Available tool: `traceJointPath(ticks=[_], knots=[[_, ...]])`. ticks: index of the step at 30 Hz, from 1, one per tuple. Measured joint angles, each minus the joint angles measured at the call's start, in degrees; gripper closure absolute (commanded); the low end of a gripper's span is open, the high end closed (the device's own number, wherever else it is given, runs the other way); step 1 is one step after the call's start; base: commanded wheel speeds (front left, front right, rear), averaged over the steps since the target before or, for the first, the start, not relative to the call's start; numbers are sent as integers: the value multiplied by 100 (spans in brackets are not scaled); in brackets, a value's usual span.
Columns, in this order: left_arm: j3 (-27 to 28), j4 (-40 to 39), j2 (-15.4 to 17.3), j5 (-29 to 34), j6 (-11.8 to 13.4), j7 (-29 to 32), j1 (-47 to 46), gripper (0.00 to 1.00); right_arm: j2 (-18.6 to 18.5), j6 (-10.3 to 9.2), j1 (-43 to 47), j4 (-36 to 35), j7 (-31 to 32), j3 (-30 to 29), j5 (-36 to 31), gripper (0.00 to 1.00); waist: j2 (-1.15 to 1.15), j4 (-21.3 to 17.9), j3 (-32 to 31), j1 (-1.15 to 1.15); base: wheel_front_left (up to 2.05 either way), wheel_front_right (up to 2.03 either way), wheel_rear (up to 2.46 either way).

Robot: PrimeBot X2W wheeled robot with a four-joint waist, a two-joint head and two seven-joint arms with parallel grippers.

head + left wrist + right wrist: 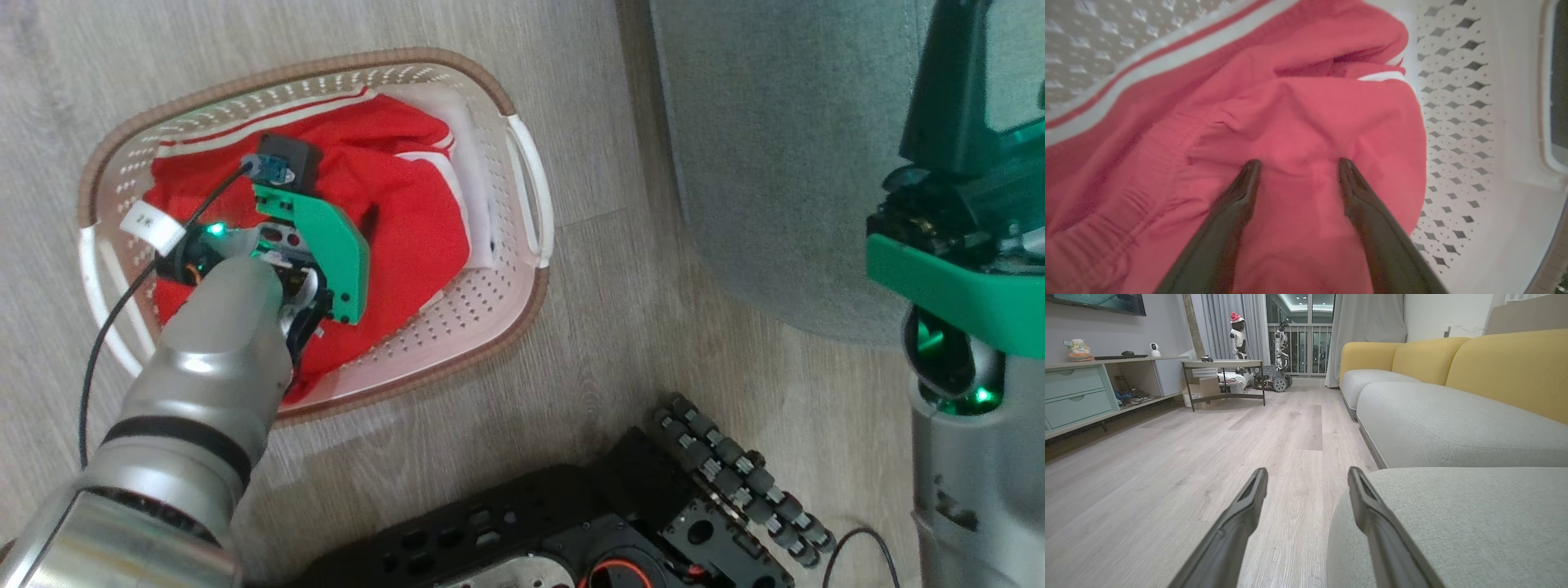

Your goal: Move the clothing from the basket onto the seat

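"Over on the left, what do you have in the basket [490,318]?"

"I have the left gripper [1299,163] down inside it, jaws spread wide, with both tips against the clothing [408,220]. A hump of red cloth sits between the fingers, but nothing is pinched. The clothing lies heaped in the basket, two white stripes running along the perforated wall. A white sheet [478,155] shows at the side nearer the seat."

"And to the right of that?"

"I see a strip of bare wooden floor [620,327], then the seat [775,163], standing apart from the basket."

"Your other arm?"

"I have the right gripper [1307,471] at the seat's front corner, fingers released and holding nothing. From its wrist camera, one finger shows against the floor and the other against the grey cushion."
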Motion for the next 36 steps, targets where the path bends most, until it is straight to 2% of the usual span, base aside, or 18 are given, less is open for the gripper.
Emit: traceJointPath(ticks=[4,10,11,12,13,14,24,36], knots=[[-163,141,19,-23,0,380,-42,0,1,0,0,-27,0,30,1,0,0,-63,80,-1,0,0,0],[-276,202,34,-43,0,442,-125,0,1,0,0,-55,0,29,45,0,0,-76,122,-1,0,0,0],[-290,203,34,-79,0,442,-125,7,1,0,0,-55,0,27,46,0,0,-73,121,-1,0,0,0],[-302,204,34,-107,0,442,-125,26,1,0,0,-55,0,27,46,0,0,-67,117,-1,0,0,0],[-308,203,36,-137,0,439,-125,66,1,0,0,-54,0,27,46,0,0,-60,109,-1,0,0,0],[-322,203,38,-167,0,435,-124,100,1,0,0,-54,0,29,46,0,0,-54,97,-1,0,0,0],[-578,-149,30,-608,0,214,-31,100,2,0,2,58,0,23,47,0,0,18,-255,-1,0,0,0],[-1084,-954,9,-1455,0,-302,656,100,2,0,225,274,0,-31,-10,0,1,231,-1239,-1,0,0,0]])
